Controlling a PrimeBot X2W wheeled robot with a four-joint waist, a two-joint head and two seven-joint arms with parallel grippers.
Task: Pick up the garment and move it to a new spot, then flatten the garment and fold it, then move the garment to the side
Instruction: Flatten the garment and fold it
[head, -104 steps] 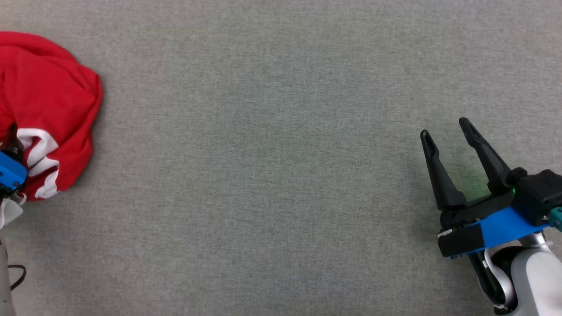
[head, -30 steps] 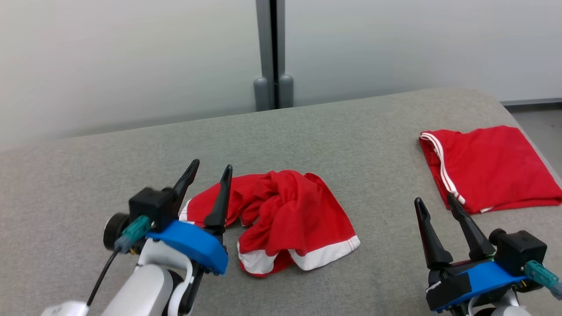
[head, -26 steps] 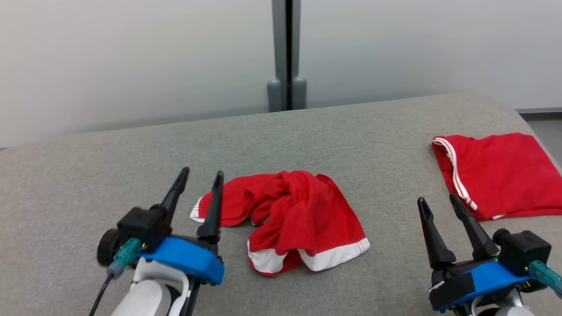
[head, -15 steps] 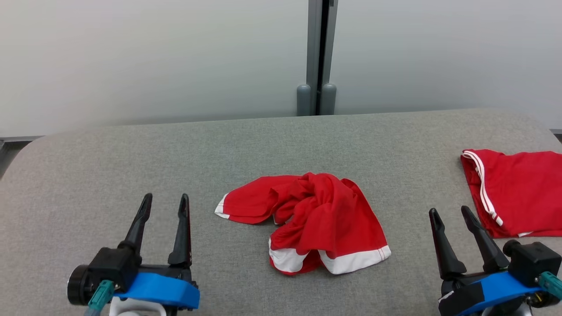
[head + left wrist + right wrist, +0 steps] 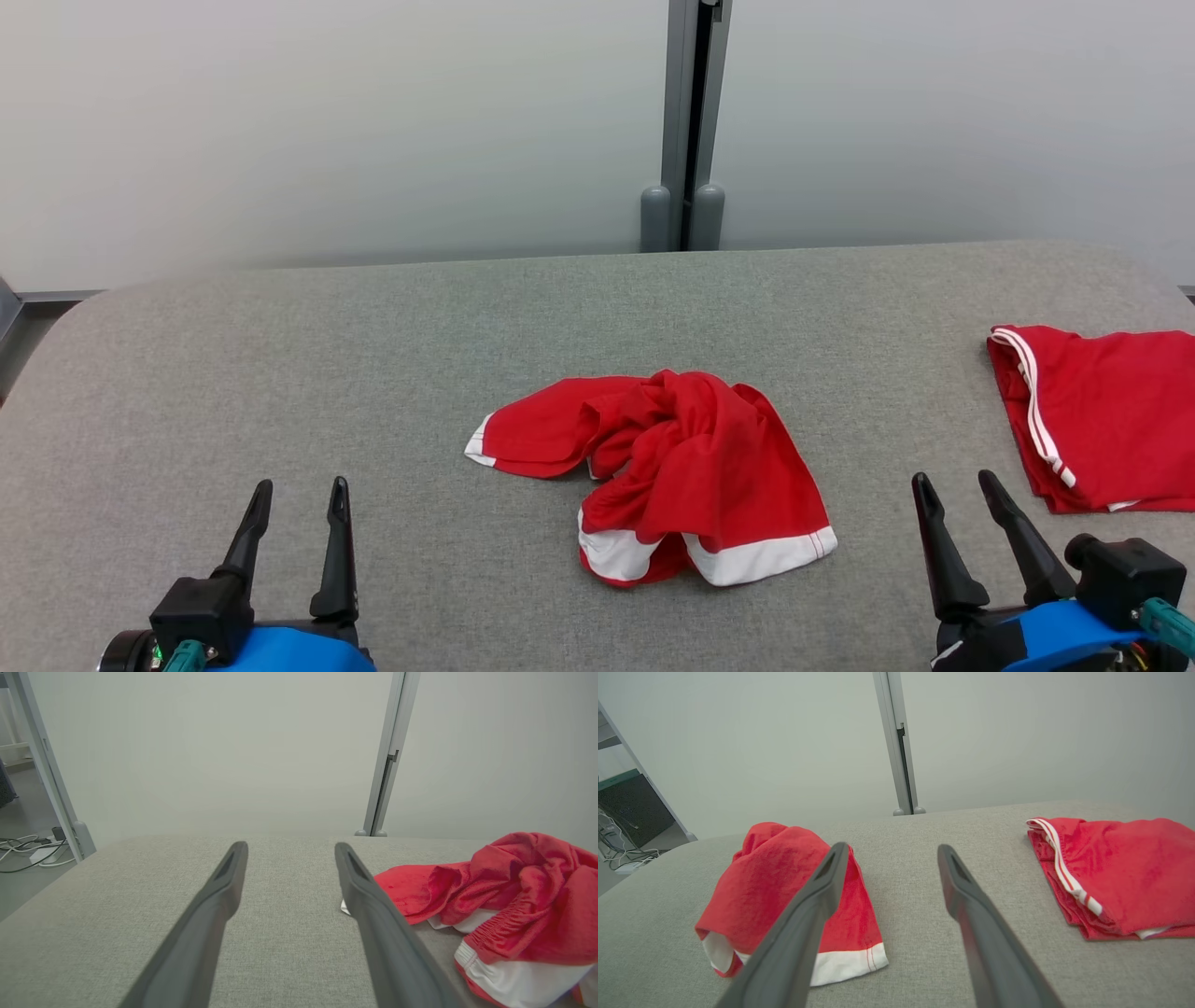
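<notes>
**Operator:** Report the condition of the garment.

**Inspector:** The garment [image 5: 667,476] is red cloth with broad white bands at the hems. It lies crumpled in a loose heap. A flatter flap extends toward 9 o'clock and ends in a thin white edge. The main bulk is bunched and deeply creased. Two white-banded hems lie open along its 6 o'clock side. In the left wrist view, a gathered, ruched strip runs just above one white band.

**Operator:** Location?

**Inspector:** It rests near the middle of the grey fabric-covered table [image 5: 373,355]. Neither gripper is touching it.

**Operator:** Tool state?

**Inspector:** The left gripper [image 5: 301,485] is at 8 o'clock from the garment, well apart from it. Its jaws are spread wide with nothing between them. The right gripper [image 5: 954,478] is at 4 o'clock from the garment, also spread wide and empty. The fingers of both point toward 12 o'clock.

**Operator:** Other items on the surface?

**Inspector:** A second red piece [image 5: 1111,415] with twin white stripes lies folded flat at 3 o'clock from the garment. It is near the table's right edge and well apart from the heap. A grey post [image 5: 686,121] stands at 12 o'clock beyond the table, against a pale wall [image 5: 327,121].
</notes>
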